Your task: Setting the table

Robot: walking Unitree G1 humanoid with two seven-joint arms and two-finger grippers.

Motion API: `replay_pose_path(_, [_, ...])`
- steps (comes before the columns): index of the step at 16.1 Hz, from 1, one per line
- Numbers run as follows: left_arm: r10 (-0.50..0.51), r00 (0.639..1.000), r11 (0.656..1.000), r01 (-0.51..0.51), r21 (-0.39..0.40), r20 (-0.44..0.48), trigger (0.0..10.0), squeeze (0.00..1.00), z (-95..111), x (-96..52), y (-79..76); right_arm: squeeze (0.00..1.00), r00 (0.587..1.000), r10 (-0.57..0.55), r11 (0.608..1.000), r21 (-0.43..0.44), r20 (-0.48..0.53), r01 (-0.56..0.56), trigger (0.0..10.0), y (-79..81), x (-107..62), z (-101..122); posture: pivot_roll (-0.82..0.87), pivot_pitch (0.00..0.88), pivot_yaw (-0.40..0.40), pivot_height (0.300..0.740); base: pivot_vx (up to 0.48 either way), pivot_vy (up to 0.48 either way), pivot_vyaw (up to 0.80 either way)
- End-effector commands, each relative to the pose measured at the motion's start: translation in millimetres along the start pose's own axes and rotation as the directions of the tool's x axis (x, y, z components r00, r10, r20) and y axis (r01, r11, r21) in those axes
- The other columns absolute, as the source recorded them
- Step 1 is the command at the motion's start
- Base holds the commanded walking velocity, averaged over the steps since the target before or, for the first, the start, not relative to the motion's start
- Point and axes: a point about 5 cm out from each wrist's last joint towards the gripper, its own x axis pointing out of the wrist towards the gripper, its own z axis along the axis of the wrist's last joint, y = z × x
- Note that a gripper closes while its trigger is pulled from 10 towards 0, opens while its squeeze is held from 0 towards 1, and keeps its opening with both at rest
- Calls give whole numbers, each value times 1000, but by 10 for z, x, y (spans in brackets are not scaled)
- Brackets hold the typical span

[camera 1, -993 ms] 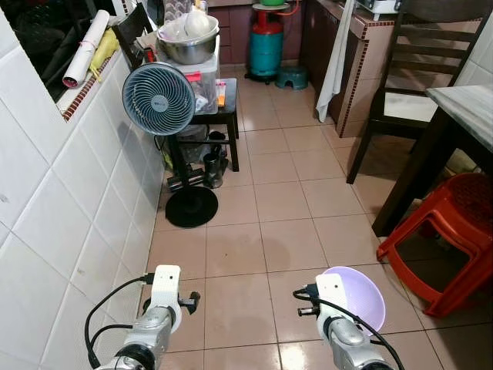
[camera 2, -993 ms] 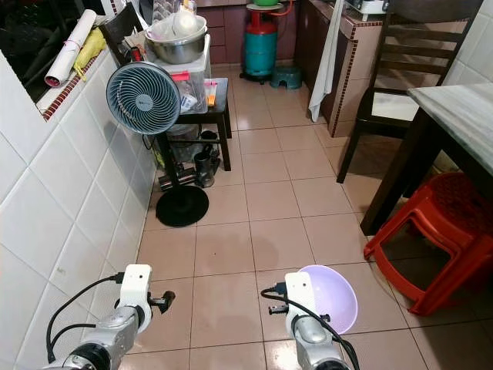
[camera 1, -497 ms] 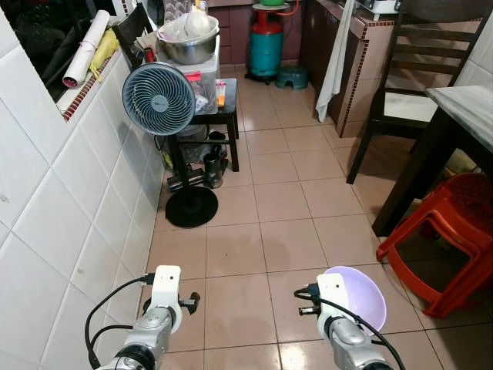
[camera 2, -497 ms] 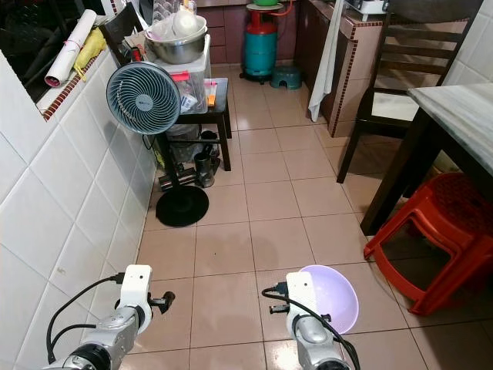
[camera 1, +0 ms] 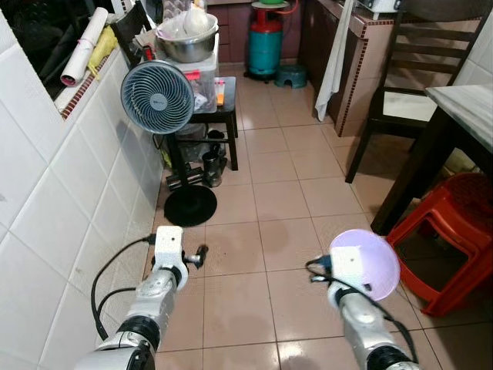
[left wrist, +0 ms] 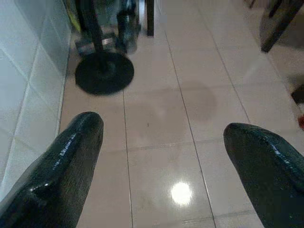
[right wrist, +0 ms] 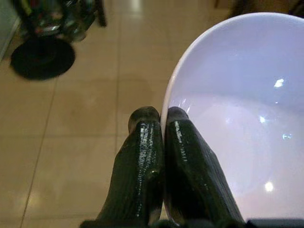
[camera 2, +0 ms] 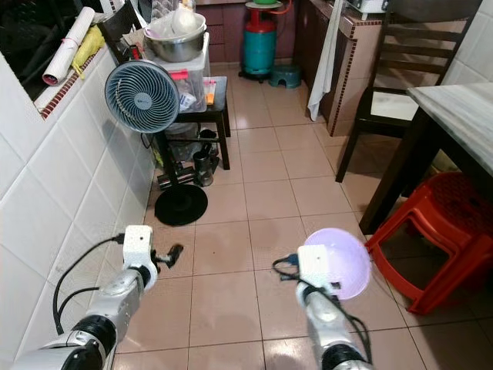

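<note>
Tiled kitchen floor (camera 1: 254,223); standing fan (camera 1: 158,98) at 11 o'clock by the white wall, marble-topped desk (camera 1: 466,108) at 2 o'clock over a red plastic stool (camera 1: 447,231).

Right gripper (right wrist: 159,123): fingers pinched tight on the rim of a lilac bowl (camera 1: 370,258), held in the air at 4 o'clock. Left gripper (left wrist: 161,156): fingers spread wide, nothing held.

Step judged: carrying the bowl to the desk. Next move calls for turning toward 2 o'clock, approaching clear of the stool, and lifting the bowl above the desk edge.
</note>
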Motion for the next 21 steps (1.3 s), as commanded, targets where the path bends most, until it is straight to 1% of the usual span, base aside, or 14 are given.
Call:
replay_pose_path(1, [10, 997, 1000, -11, 11, 71, 10000, 0, 134, 10, 60, 0, 997, -15, 1000, 26, 77, 13, 10000, -18, 27, 135, -54, 0, 34, 740, 0, 0, 0])
replay_pose_path(3, [-8, 973, 999, 0, 36, 229, 10000, 0, 322, -55, 107, 0, 968, -59, 998, 49, 245, 48, 10000, -133, -1, 408, -54, 0, 36, 740, 0, 0, 0])
replay_pose_path(4, [-17, 964, 999, 5, 44, 267, 10000, 0, 345, -105, 115, 0, 955, -67, 997, 51, 288, 54, 10000, -158, -40, 467, -53, 0, 35, 740, 0, 0, 0])
replay_pose_path(5, [-43, 950, 997, 22, 71, 309, 10000, 0, 354, -194, 101, 0, 940, -66, 997, 53, 334, 51, 10000, -165, -110, 532, -53, 0, 33, 740, 0, 0, 0])
replay_pose_path(6, [-67, 941, 995, 39, 90, 332, 10000, 0, 355, -257, 77, 0, 929, -62, 998, 46, 364, 49, 10000, -163, -165, 571, -53, 0, 31, 740, 0, 0, 0])
replay_pose_path(7, [-118, 921, 989, 74, 132, 372, 10000, 0, 338, -382, 11, 0, 911, -56, 998, 21, 410, 52, 10000, -155, -292, 634, -51, 0, 27, 740, 0, 0, 0])
replay_pose_path(8, [-141, 913, 985, 90, 149, 384, 10000, 0, 314, -448, -25, 0, 904, -55, 998, 15, 424, 53, 10000, -153, -378, 662, -51, 0, 27, 740, 0, 0, 0])
replay_pose_path(9, [-145, 914, 984, 93, 151, 380, 10000, 0, 289, -478, -34, 0, 902, -55, 998, 15, 427, 53, 10000, -154, -428, 671, -51, 0, 23, 740, 0, 0, 0])
replay_pose_path(10, [-126, 919, 987, 78, 143, 372, 10000, 0, 271, -509, -21, 0, 905, -54, 998, 13, 421, 54, 10000, -153, -493, 666, -51, 0, 23, 740, 0, 0, 0])
replay_pose_path(11, [-118, 920, 988, 70, 141, 372, 10000, 0, 274, -516, -15, 0, 907, -55, 998, 13, 418, 54, 10000, -153, -511, 662, -51, 0, 23, 740, 0, 0, 0])
replay_pose_path(14, [-126, 898, 988, 77, 131, 421, 10000, 0, 439, -524, -57, 0, 914, -65, 998, 15, 402, 64, 10000, -184, -578, 650, -53, 0, 16, 740, 0, 0, -158])
replay_pose_path(16, [-158, 888, 986, 117, 119, 432, 10000, 0, 543, -520, -109, 0, 919, -74, 997, 18, 386, 72, 10000, -200, -636, 692, -57, 0, 21, 740, 0, 0, -800])
replay_pose_path(17, [-165, 885, 985, 125, 119, 435, 10000, 0, 562, -520, -123, 0, 919, -76, 997, 18, 386, 75, 10000, -202, -644, 702, -57, 0, 21, 740, 0, 0, -800])
replay_pose_path(21, [-243, 858, 970, 211, 120, 452, 10000, 0, 689, -538, -249, 0, 912, -96, 995, 32, 398, 91, 10000, -192, -711, 805, -72, 0, 33, 740, 0, 0, -800])
